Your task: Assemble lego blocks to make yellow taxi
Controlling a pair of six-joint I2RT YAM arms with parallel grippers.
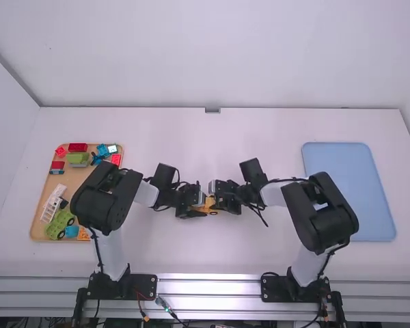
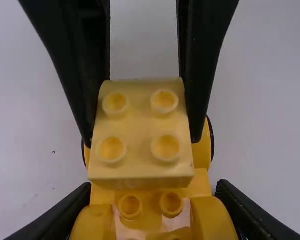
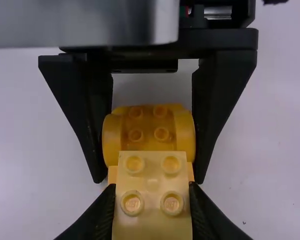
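High view catches blue tray; wrist views, left gripper clasping car base, right gripper yellow block.

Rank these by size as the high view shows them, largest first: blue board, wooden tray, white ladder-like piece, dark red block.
1. Blue board and wooden tray: too alike to rank
2. White ladder-like piece
3. Dark red block

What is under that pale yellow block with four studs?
A deeper yellow base, studs showing past one end of the pale yellow block. The area directly beneath is covered, so I can't see it.
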